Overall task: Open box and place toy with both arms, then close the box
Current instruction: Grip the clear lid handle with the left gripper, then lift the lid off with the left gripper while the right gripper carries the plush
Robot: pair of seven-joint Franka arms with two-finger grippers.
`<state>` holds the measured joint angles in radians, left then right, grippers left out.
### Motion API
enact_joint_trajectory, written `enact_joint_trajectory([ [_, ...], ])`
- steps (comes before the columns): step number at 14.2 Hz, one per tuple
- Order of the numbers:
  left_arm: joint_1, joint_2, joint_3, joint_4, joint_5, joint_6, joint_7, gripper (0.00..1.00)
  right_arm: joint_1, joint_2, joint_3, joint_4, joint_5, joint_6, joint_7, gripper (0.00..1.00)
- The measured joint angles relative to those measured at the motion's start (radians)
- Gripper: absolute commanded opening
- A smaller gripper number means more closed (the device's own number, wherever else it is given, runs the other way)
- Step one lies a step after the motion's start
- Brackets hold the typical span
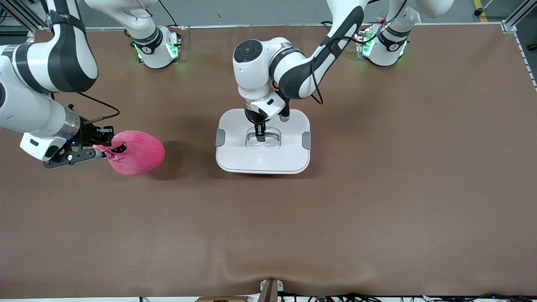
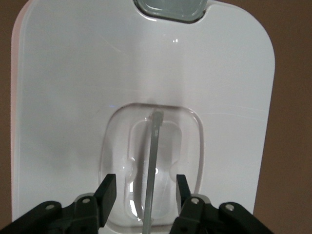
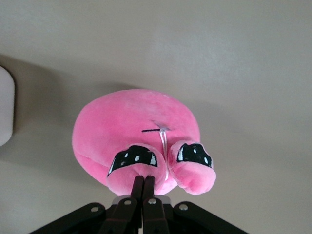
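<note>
The right pincer (image 1: 102, 152) is clenched on the toy (image 1: 136, 152) – the left pincer (image 1: 260, 135), released, straddles the box (image 1: 263, 141) lid's handle (image 2: 152, 165).

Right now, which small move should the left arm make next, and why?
Probably shut the left claw on the clear handle of the white lid. Its open fingers already straddle the handle bar, the lid is on the box, and the right claw already pinches the pink plush toy.
</note>
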<state>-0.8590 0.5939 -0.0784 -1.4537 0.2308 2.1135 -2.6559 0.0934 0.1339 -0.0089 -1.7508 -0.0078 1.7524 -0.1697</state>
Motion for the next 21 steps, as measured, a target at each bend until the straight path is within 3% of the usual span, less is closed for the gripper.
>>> enact_joint_trajectory([
  [3, 0.000, 0.005, 0.000, 0.000, 0.000, 0.004, 0.000, 0.36, 0.010, 0.000, 0.000, 0.014, 0.000, -0.024, -0.062, 0.00],
  [5, 0.000, 0.005, 0.000, 0.000, 0.000, 0.004, 0.000, 0.15, 0.013, 0.000, 0.000, 0.015, 0.000, -0.029, -0.106, 0.00],
  [8, 0.001, 0.005, 0.001, 0.000, 0.000, 0.006, 0.000, 0.00, 0.021, 0.000, 0.001, 0.025, 0.000, -0.034, -0.132, 0.00],
  [16, 0.002, 0.001, 0.001, 0.008, 0.001, 0.009, 0.021, 0.00, 0.041, 0.000, 0.001, 0.046, 0.000, -0.052, -0.270, 0.00],
  [21, 0.008, -0.065, 0.001, 0.018, 0.001, 0.006, 0.067, 0.00, 0.074, 0.000, 0.001, 0.109, 0.000, -0.141, -0.312, 0.00],
])
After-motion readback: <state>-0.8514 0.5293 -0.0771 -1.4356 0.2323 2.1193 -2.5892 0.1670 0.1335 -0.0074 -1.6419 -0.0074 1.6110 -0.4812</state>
